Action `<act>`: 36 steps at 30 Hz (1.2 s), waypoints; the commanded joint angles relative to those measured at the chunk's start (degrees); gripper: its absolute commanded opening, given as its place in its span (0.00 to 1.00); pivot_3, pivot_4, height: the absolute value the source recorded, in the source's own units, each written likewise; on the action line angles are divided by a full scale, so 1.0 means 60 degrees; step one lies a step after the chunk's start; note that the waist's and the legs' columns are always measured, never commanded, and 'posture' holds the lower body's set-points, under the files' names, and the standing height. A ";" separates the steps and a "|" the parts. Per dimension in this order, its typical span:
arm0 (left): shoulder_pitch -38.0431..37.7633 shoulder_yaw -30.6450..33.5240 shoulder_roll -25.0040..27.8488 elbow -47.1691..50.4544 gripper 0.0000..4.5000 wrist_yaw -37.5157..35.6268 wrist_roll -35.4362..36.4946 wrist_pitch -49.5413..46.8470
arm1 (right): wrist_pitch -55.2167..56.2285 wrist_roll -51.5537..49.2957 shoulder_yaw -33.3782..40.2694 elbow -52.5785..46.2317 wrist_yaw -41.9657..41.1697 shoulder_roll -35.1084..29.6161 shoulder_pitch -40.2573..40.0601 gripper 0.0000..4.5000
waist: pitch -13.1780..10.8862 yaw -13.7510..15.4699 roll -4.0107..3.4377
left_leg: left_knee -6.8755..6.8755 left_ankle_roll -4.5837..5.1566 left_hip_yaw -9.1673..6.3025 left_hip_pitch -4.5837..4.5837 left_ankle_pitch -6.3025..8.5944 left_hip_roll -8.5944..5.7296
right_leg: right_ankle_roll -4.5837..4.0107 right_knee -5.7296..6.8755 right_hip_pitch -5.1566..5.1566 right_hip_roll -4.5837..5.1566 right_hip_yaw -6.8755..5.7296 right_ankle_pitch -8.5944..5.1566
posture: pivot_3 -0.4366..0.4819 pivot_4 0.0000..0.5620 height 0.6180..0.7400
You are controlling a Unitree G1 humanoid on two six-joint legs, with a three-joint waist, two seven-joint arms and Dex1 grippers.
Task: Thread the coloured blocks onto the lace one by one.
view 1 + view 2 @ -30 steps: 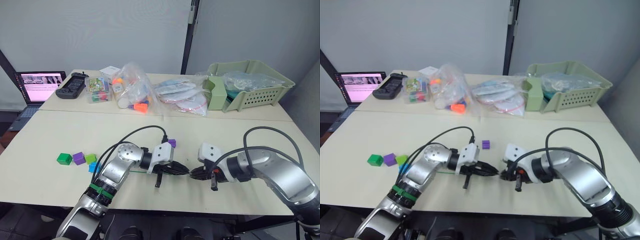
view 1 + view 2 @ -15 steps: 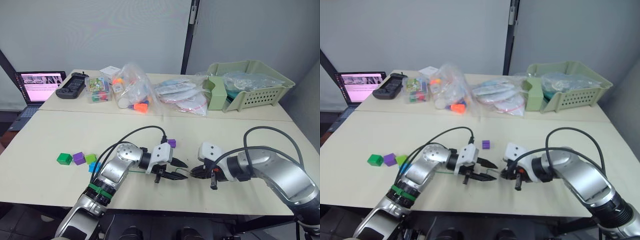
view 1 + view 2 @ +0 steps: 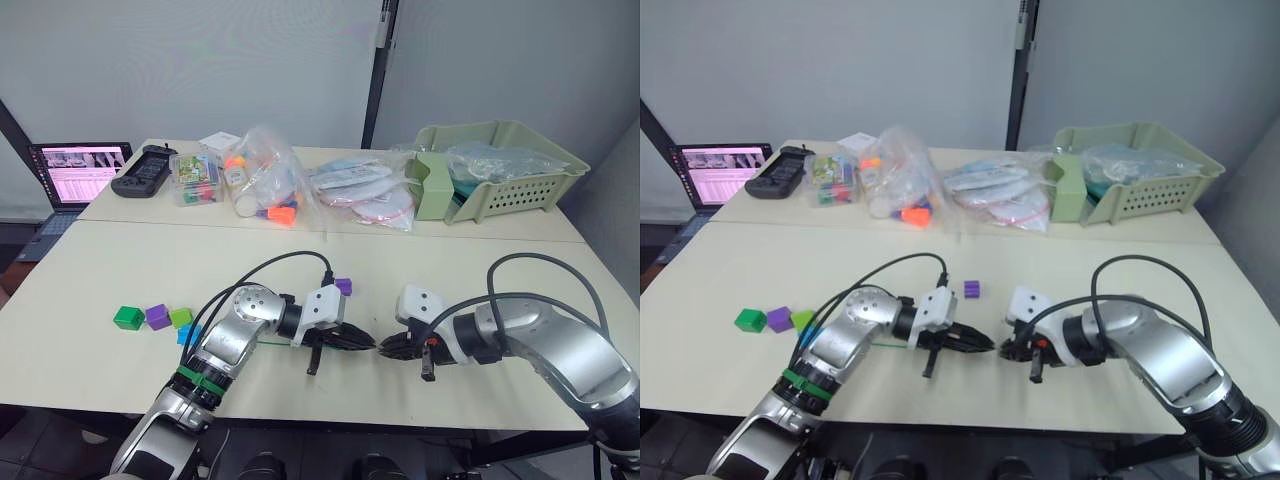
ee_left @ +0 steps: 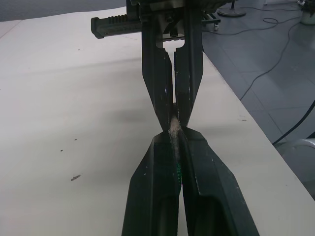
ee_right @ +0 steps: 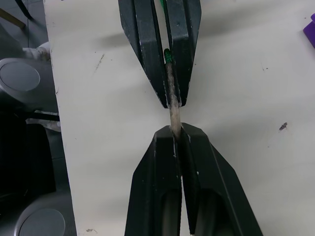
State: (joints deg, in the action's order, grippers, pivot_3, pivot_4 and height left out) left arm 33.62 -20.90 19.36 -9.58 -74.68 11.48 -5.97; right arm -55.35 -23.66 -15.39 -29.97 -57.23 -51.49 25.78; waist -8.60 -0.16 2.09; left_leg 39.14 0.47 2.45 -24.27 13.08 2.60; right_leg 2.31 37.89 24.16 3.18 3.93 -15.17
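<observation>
At the near edge of the cream table (image 3: 120, 265), the two grippers meet tip to tip. The left gripper (image 3: 366, 342) is clamped on the lace (image 5: 167, 56) where its green cord joins the stiff grey tip (image 5: 172, 105). The right gripper (image 3: 384, 349) is pinched on the far end of that same tip. In the right wrist view the grey needle bridges the small gap between the two pairs of black fingers, and the left wrist view shows the same meeting from the other side — the pale tip wedged between both sets of closed fingers. The green cord trails back from the left gripper toward 9 o'clock, lying on the table beneath the left forearm.

One purple block (image 3: 343, 286) sits on the table just beyond the left wrist, at about 12 o'clock from it. The other blocks lie in a cluster well apart at 9 o'clock from the grippers: a dark green block (image 3: 127, 318), a second purple block (image 3: 157, 317) touching it, a lime green block (image 3: 181, 317) next, and a blue block (image 3: 186, 335) partly hidden by the left arm.

At the far side, toward 12 o'clock, stand clear bags of toys (image 3: 262, 185) and a pale green basket (image 3: 495, 170) — with an open laptop (image 3: 75, 175) at 10 o'clock.
</observation>
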 commanded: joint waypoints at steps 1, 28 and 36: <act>0.0164 0.0086 -0.0021 0.0035 0.00 0.0004 0.0052 0.0138 | -0.0141 -0.0295 0.0536 -0.0343 0.0096 -0.0073 0.0120 0.16 | 0.0000 0.0001 0.0000 | 0.0000 0.0000 0.0000 0.0000 0.0000 0.0000 | 0.0000 0.0000 0.0000 0.0000 0.0000 0.0000 | 0.48 0.27 0.94; -0.2529 0.2384 0.2561 0.2357 0.00 0.1102 0.0848 -0.0957 | 0.3164 0.1810 0.0557 0.4543 0.3668 0.4742 0.1366 0.99 | -0.0001 -0.0068 -0.0002 | -0.0026 -0.0001 0.0004 0.0002 0.0000 0.0001 | -0.0003 0.0011 0.0012 0.0011 -0.0005 0.0002 | 0.48 0.27 0.94; -0.2787 0.2447 0.2797 0.2664 0.00 0.1326 0.0900 -0.1048 | 0.3320 0.2553 0.0675 0.4645 0.5573 0.6402 0.0839 0.99 | -0.0001 -0.0109 -0.0003 | -0.0031 -0.0001 0.0005 0.0007 0.0000 0.0005 | -0.0004 0.0018 0.0014 0.0008 -0.0008 0.0003 | 0.48 0.27 0.94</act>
State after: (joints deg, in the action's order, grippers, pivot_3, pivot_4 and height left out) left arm 16.99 -7.45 35.70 4.25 -66.97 15.87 -12.61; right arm -36.23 -9.28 -12.83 -0.71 -26.20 -13.82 30.73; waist -8.61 -0.81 2.07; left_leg 38.95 0.46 2.49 -24.23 13.08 2.63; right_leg 2.28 38.00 24.25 3.24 3.89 -15.15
